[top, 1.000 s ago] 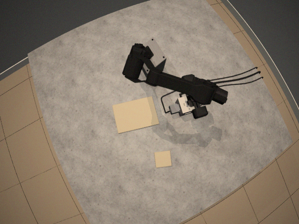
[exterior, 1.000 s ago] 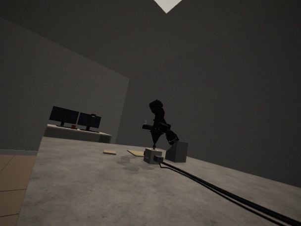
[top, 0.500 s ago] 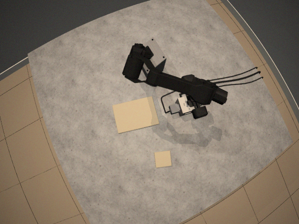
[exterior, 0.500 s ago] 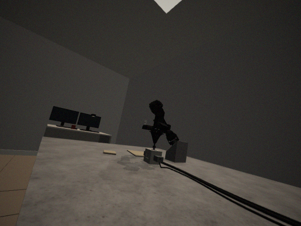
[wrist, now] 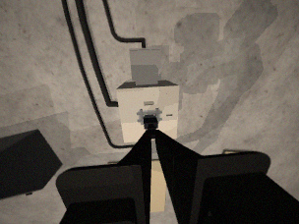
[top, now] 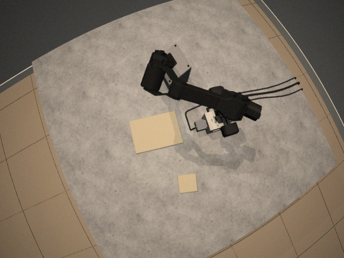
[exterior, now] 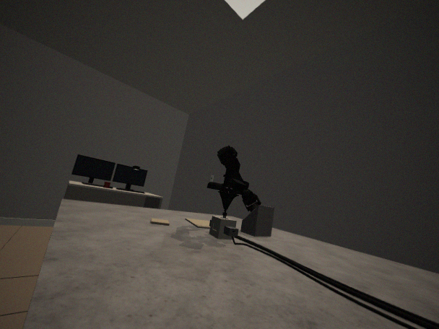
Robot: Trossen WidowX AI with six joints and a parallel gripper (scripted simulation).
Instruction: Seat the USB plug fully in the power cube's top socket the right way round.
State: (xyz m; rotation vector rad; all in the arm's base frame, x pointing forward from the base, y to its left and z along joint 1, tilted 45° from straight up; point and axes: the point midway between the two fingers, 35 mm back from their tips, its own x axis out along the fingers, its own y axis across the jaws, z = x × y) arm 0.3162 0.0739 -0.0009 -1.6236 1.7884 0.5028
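Dark grey walls [exterior: 325, 108], tan tiled floor [top: 25, 175], desk [exterior: 108, 195] with two monitors [exterior: 108, 169]

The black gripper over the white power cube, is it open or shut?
Shut on the dark USB plug: the black gripper fingers pinch it atop the white power cube.

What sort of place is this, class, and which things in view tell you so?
Probably a lab or workshop room: a robot arm works over a power cube on a grey table, cables trail across it, and a desk with two monitors stands by the wall.
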